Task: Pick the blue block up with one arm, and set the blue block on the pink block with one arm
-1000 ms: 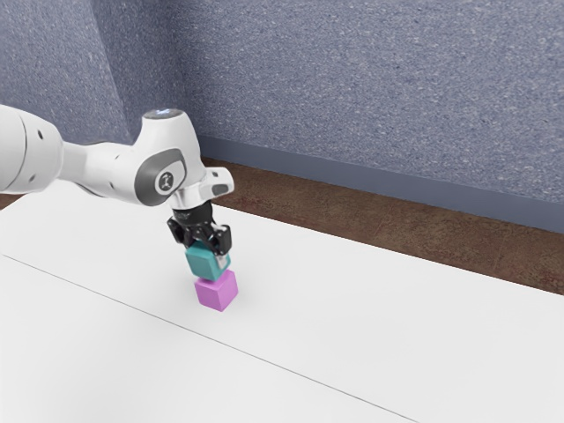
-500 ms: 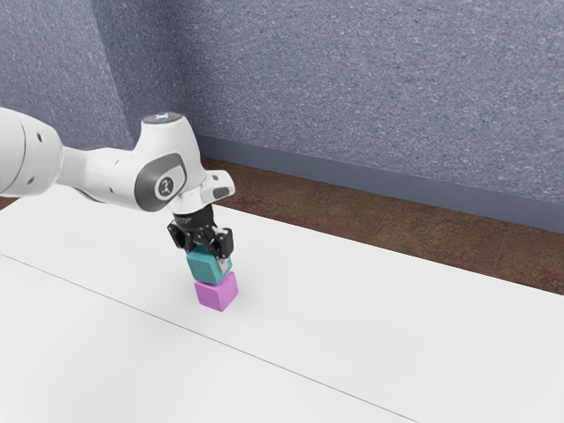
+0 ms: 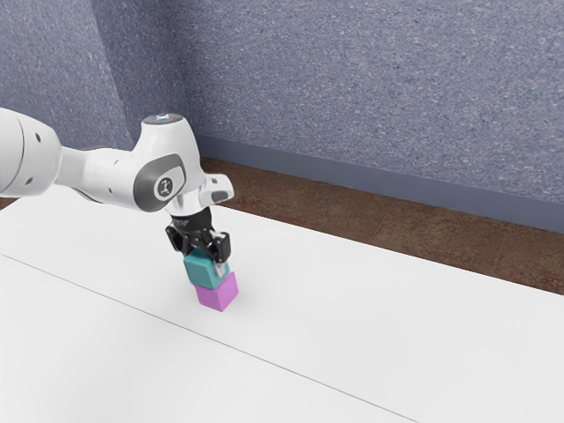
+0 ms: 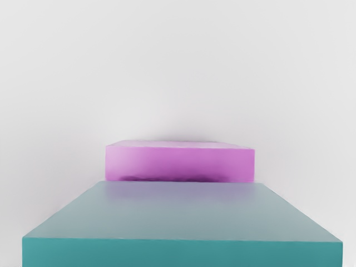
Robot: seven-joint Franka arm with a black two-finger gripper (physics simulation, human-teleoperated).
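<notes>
Exterior view: the white arm (image 3: 88,167) reaches in from the left, its gripper (image 3: 204,253) clenched on the blue block (image 3: 199,270). The blue block rests on the pink block (image 3: 218,292), slightly offset leftward, on the white table (image 3: 379,335), nearer its far edge. In the wrist view, the pink block (image 4: 181,161) juts out beyond the blue block (image 4: 183,217).

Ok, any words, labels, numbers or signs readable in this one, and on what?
No readable words or numbers anywhere.
White emblem on the arm's round grey joint cap: too small to read.
Teal-blue block and pink block: plain faces, no markings.
</notes>
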